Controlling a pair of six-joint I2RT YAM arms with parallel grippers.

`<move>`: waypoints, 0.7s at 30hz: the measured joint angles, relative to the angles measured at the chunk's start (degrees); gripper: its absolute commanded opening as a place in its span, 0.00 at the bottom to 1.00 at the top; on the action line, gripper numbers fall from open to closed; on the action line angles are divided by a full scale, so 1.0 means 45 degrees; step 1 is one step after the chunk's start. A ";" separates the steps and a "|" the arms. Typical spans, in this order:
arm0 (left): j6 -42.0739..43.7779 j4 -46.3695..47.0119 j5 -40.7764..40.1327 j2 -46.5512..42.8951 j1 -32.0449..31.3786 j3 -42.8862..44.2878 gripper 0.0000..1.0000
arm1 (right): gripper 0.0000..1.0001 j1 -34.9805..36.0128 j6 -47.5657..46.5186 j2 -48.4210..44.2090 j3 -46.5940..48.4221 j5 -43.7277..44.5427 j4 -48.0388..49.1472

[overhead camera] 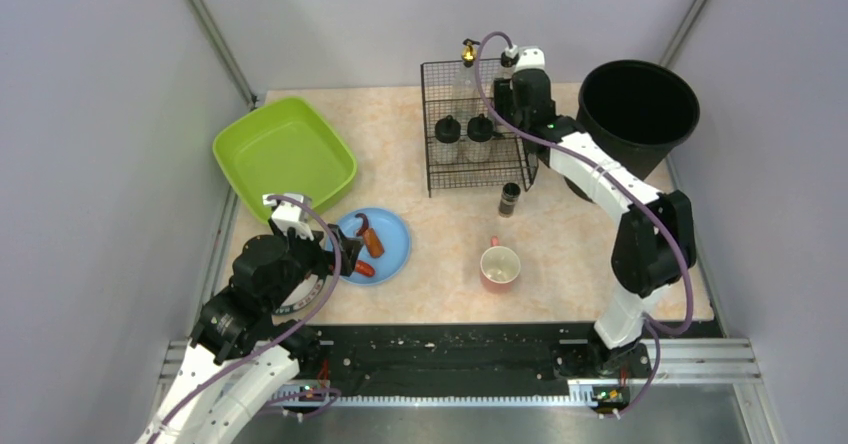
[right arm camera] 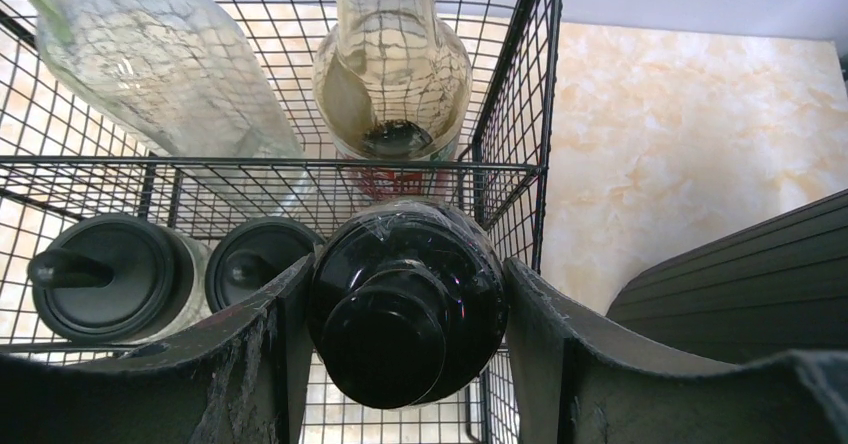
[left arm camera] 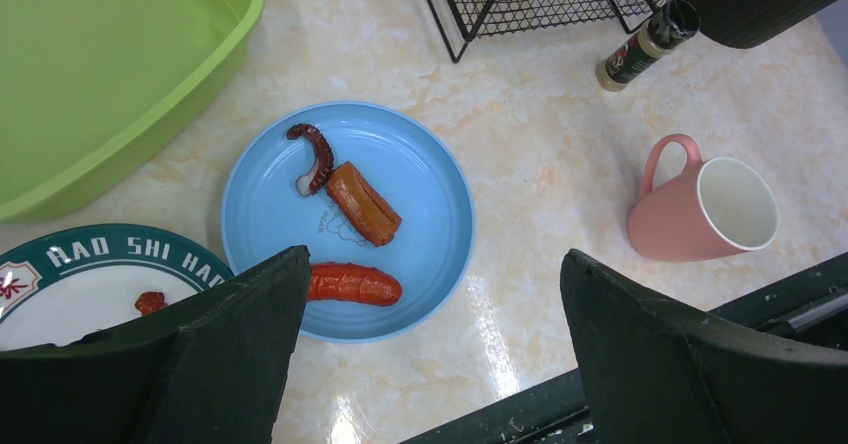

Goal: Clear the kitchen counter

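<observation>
1. The right pincer (right arm camera: 403, 284) is clenched on a black-capped bottle (right arm camera: 400, 334). In the right wrist view both fingers press the sides of its cap, at the near right corner of the wire rack (overhead camera: 470, 164). I cannot tell whether the bottle's base rests on anything.
2. Two black-lidded jars (right arm camera: 100, 274) sit just beside it in the rack, with a gold-capped bottle (right arm camera: 385, 64) and a clear bottle (right arm camera: 150, 54) behind. The rack stands at the far edge of the counter (overhead camera: 580, 254), and a black bin (overhead camera: 637, 114) fills the far right corner.
3. The left pincer (left arm camera: 432, 264) is released, jaws wide and holding nothing. It hovers over the blue plate (left arm camera: 420, 194) by the left edge, toward the near side.
4. That plate carries two sausages (left arm camera: 352, 284) and a tentacle piece (left arm camera: 315, 154). A printed plate (left arm camera: 90, 254) with a food scrap lies in the near left corner, and a green tub (left arm camera: 100, 74) sits in the far left corner with nothing showing inside. A pink mug (left arm camera: 700, 209) stands close to the near edge at its middle, and a spice bottle (left arm camera: 645, 44) stands just in front of the rack.
5. My judgement is that the task is partway done. Several bottles are racked and one more looks about to join them. Both plates, their leftovers, the mug and the spice bottle are left to clear
</observation>
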 measured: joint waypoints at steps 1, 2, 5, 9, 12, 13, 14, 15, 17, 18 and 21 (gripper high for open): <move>0.0000 0.0000 0.0000 0.0000 0.0000 0.0000 0.99 | 0.00 -0.0019 0.0058 0.0073 -0.0015 0.0000 0.0029; -0.0005 0.0000 0.0000 0.0000 0.0000 0.0000 0.99 | 0.00 -0.0029 0.0092 0.0121 -0.0039 0.0010 0.0063; 0.0000 0.0000 0.0000 0.0000 0.0000 0.0000 0.99 | 0.00 -0.0073 0.0248 0.0194 -0.0282 0.0024 0.0432; 0.0000 0.0000 0.0000 0.0000 0.0000 0.0000 0.99 | 0.00 -0.0126 0.0471 0.0398 -0.0510 0.0058 0.0899; 0.0000 0.0000 0.0000 0.0000 0.0000 0.0000 0.99 | 0.00 -0.0170 0.0651 0.0583 -0.0607 0.0083 0.1122; 0.0000 0.0000 0.0000 0.0000 0.0000 0.0000 0.99 | 0.00 -0.0185 0.0690 0.0646 -0.0636 0.0092 0.1175; 0.0000 0.0000 0.0000 0.0000 0.0000 0.0000 0.99 | 0.00 -0.0185 0.0748 0.0695 -0.0675 0.0102 0.1234; 0.0000 0.0000 0.0000 0.0000 0.0000 0.0000 0.99 | 0.00 -0.0199 0.0782 0.0787 -0.0690 0.0117 0.1277; 0.0000 0.0000 0.0000 0.0000 0.0000 0.0000 0.99 | 0.00 -0.0219 0.0869 0.0986 -0.0748 0.0146 0.1365; 0.0000 0.0000 0.0000 0.0000 0.0000 0.0000 0.99 | 0.00 -0.0233 0.0894 0.1098 -0.0758 0.0146 0.1365; 0.0000 0.0000 0.0000 0.0005 0.0000 0.0000 0.99 | 0.00 -0.0267 0.1025 0.1394 -0.0845 0.0170 0.1258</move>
